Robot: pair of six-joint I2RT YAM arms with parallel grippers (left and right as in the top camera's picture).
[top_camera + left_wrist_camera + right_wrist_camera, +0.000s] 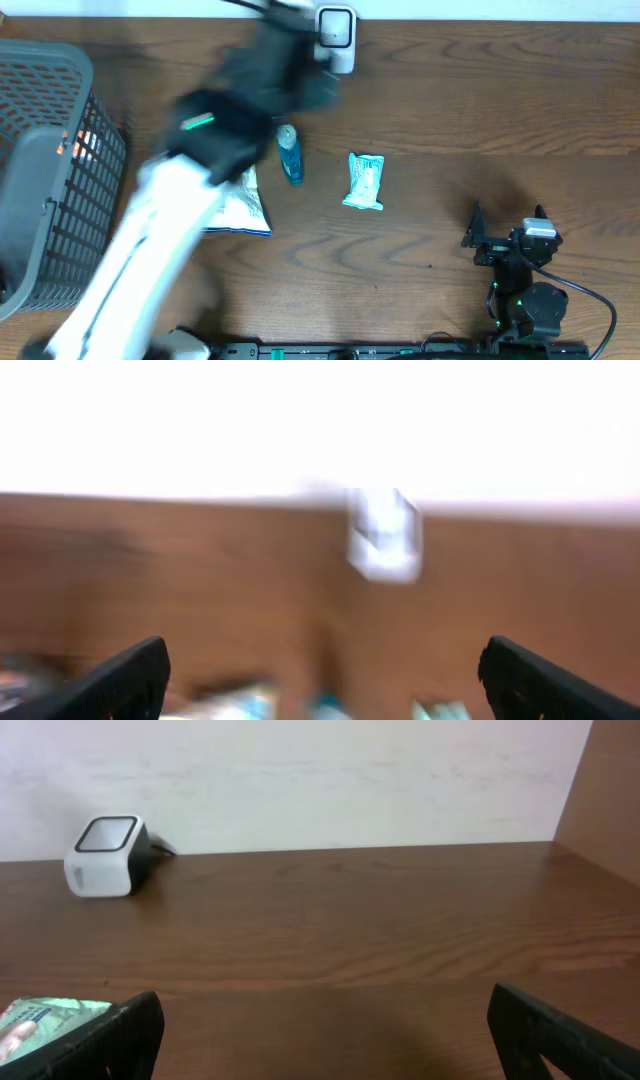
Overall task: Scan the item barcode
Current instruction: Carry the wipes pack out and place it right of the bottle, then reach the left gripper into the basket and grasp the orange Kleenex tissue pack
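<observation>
Left gripper (322, 670) spread wide, empty; its blurred arm (150, 235) overlaps white bag (252, 212). Scanner (336, 38) at desk's (450, 100) far edge; bottle (290, 153), packet (365, 182) mid-desk. Right gripper (325, 1025) wide too, empty.

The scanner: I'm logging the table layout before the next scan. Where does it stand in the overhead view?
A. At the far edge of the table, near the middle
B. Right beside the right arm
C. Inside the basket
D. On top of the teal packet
A: the white scanner stands at the table's far edge, beyond the blue bottle and the teal packet, well clear of the basket.
</observation>
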